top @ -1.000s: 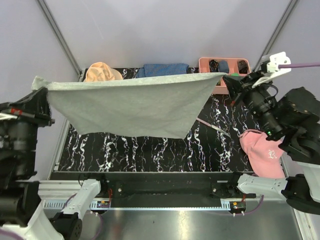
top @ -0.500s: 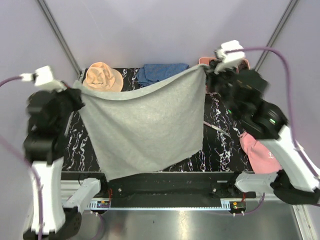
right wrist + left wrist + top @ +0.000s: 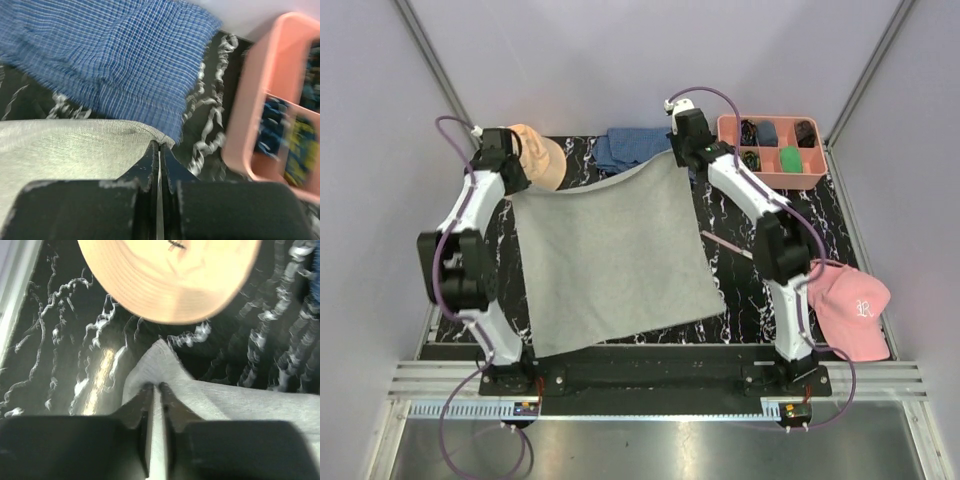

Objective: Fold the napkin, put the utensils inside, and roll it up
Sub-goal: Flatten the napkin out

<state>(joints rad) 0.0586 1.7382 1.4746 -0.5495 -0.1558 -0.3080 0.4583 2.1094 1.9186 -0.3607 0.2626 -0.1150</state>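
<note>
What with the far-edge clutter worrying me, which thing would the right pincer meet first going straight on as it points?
Probably the blue checked cloth: past the napkin corner pinched in the right pincer, its edge lies straight ahead, the pink tray to the right. Height is unclear; it might pass above.

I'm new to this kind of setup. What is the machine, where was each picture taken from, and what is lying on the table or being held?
These are two robot arms bolted at the table's near edge. The top picture looks down from above and behind them. The other two come from a camera on each wrist, with that arm's own dark gripper fingers at the bottom. On the black marbled table lie a grey napkin spread out, an orange hat, a blue checked cloth, a pink tray of small items, a pink cap and one thin pinkish utensil beside the napkin. The left gripper pinches the napkin's far left corner, and the right gripper pinches its far right corner.
</note>
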